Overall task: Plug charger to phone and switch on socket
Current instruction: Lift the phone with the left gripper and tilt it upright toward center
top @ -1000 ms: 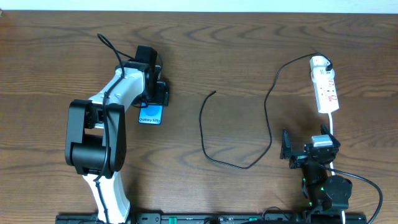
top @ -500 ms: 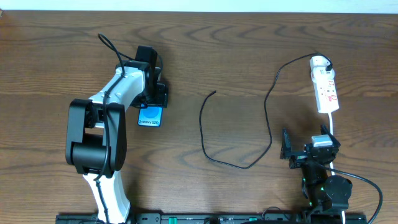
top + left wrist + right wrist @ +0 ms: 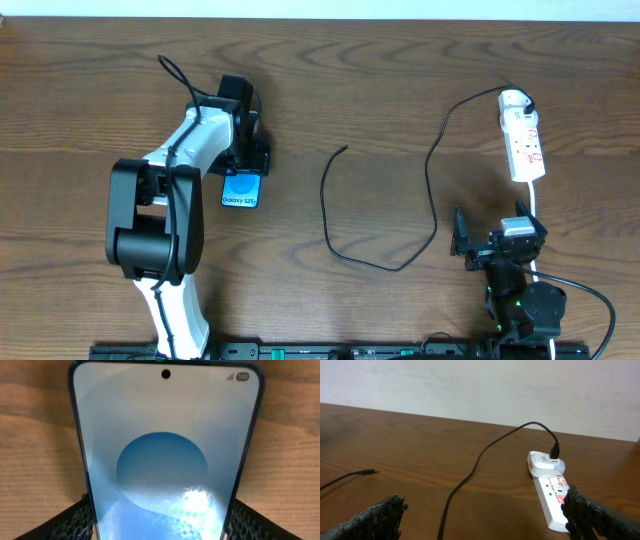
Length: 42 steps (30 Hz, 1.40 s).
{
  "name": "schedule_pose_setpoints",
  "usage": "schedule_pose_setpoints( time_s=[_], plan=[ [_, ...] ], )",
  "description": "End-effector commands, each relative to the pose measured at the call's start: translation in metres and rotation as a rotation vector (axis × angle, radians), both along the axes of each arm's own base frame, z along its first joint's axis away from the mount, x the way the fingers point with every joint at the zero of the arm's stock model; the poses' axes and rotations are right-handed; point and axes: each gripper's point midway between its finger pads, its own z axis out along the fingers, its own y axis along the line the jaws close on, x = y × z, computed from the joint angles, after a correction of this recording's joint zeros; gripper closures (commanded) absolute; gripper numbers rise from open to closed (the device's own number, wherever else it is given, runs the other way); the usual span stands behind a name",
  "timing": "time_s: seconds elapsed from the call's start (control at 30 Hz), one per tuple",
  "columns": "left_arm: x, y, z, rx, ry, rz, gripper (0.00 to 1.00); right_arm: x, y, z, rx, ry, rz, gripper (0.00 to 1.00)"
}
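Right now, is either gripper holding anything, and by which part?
Left gripper clamps the phone across its two long side edges. Right gripper is open and holds nothing.

Overhead cam looks straight down on the whole table [image 3: 380, 90]. Left wrist cam is right on top of the phone [image 3: 162, 460], super close. Right wrist cam looks low toward the far edge, sharing the socket [image 3: 547, 485] with overhead.

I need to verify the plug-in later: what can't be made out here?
phone port: near end cut off by left wrist frame edge; overhead, too small.
socket switch position: too small overhead; right wrist, right gripper finger hides its near end.
charger tip: too small overhead.
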Motion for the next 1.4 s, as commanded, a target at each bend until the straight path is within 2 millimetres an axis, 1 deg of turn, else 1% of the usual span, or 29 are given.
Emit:
schedule_pose_setpoints(
  time_s=[0.0, 0.13, 0.27, 0.47, 0.67, 0.8, 0.9, 1.03, 1.1, 1.13, 1.2, 1.27, 1.37],
  plan=[
    [-0.011, -0.001, -0.013, -0.012, 0.077, 0.018, 0.24, 0.000, 0.002, -0.001, 0.011, -0.002, 0.005, 0.01],
    [-0.003, -0.002, 0.002, -0.018, 0.042, 0.025, 0.26, 0.000, 0.002, -0.001, 0.011, -0.002, 0.005, 0.01],
    [0.002, -0.003, 0.026, -0.028, -0.014, 0.035, 0.28, 0.000, 0.002, -0.001, 0.011, -0.002, 0.005, 0.01],
    [0.005, -0.003, 0.043, -0.036, -0.056, 0.044, 0.28, 0.000, 0.002, -0.001, 0.011, -0.002, 0.005, 0.01],
    [0.001, -0.006, 0.043, -0.055, -0.040, 0.063, 0.29, 0.000, 0.002, -0.001, 0.011, -0.001, 0.005, 0.01],
    [-0.002, -0.017, 0.044, -0.116, -0.020, 0.062, 0.29, 0.000, 0.002, -0.001, 0.011, -0.002, 0.005, 0.01],
    [-0.005, -0.025, 0.045, -0.167, 0.000, 0.105, 0.29, 0.000, 0.002, -0.001, 0.011, -0.002, 0.005, 0.01],
    [-0.009, -0.042, 0.049, -0.268, 0.027, 0.122, 0.29, 0.000, 0.002, -0.001, 0.011, -0.002, 0.005, 0.01],
    [-0.010, -0.047, 0.051, -0.301, 0.036, 0.121, 0.29, 0.000, 0.002, -0.001, 0.011, -0.002, 0.005, 0.01],
    [-0.011, -0.049, 0.052, -0.313, 0.041, 0.129, 0.29, 0.000, 0.002, -0.001, 0.011, -0.002, 0.005, 0.01],
    [-0.011, -0.051, 0.052, -0.322, 0.049, 0.155, 0.37, 0.000, 0.002, -0.001, 0.011, -0.001, 0.005, 0.01],
    [-0.011, -0.051, 0.052, -0.323, 0.058, 0.196, 0.41, 0.000, 0.002, -0.001, 0.011, -0.001, 0.005, 0.01],
    [-0.012, -0.051, 0.052, -0.325, 0.069, 0.254, 0.43, 0.000, 0.002, -0.001, 0.011, -0.002, 0.005, 0.01]
  ],
)
